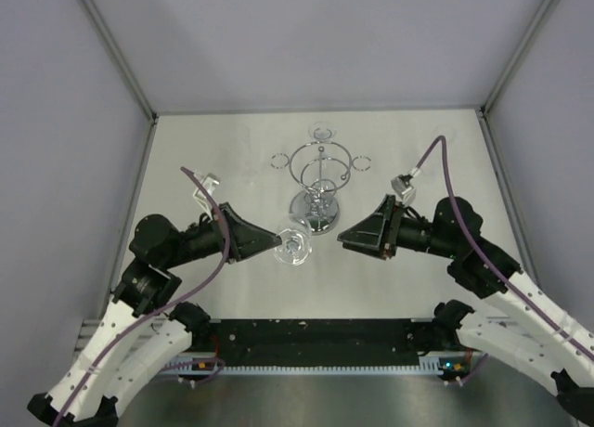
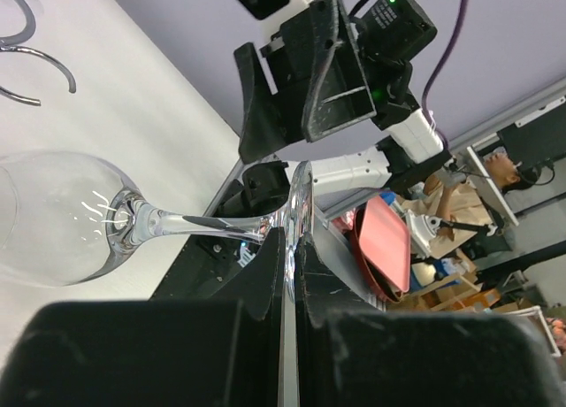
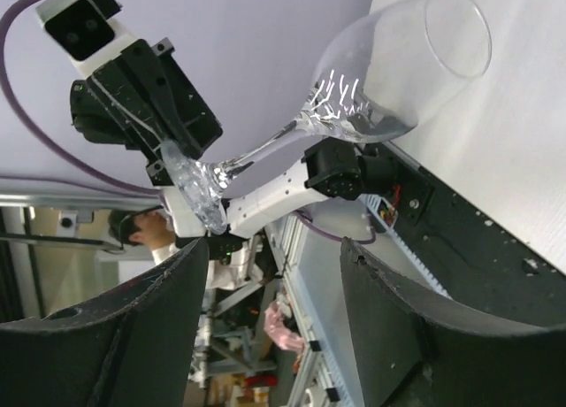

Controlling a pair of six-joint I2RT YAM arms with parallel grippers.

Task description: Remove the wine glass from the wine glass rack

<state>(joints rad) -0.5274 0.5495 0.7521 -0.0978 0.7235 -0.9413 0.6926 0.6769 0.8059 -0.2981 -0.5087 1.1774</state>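
Note:
A clear wine glass (image 1: pixel 293 246) hangs upside down from my left gripper (image 1: pixel 277 243), just in front of the chrome wine glass rack (image 1: pixel 318 181). In the left wrist view my gripper (image 2: pixel 294 241) is shut on the rim of the glass's round foot (image 2: pixel 301 199), and the stem (image 2: pixel 203 223) and bowl (image 2: pixel 53 217) point away to the left, well above the white table. My right gripper (image 1: pixel 342 237) is open and empty, facing the glass from the right. In the right wrist view the glass (image 3: pixel 389 80) is beyond my open gripper (image 3: pixel 274 248).
The rack stands at the table's middle on its round mirrored base (image 1: pixel 316 218), with wire ring loops (image 1: pixel 322 130) spread around the post. Grey enclosure walls border the table (image 1: pixel 204 148). A black rail (image 1: pixel 316 334) runs along the near edge between the arm bases.

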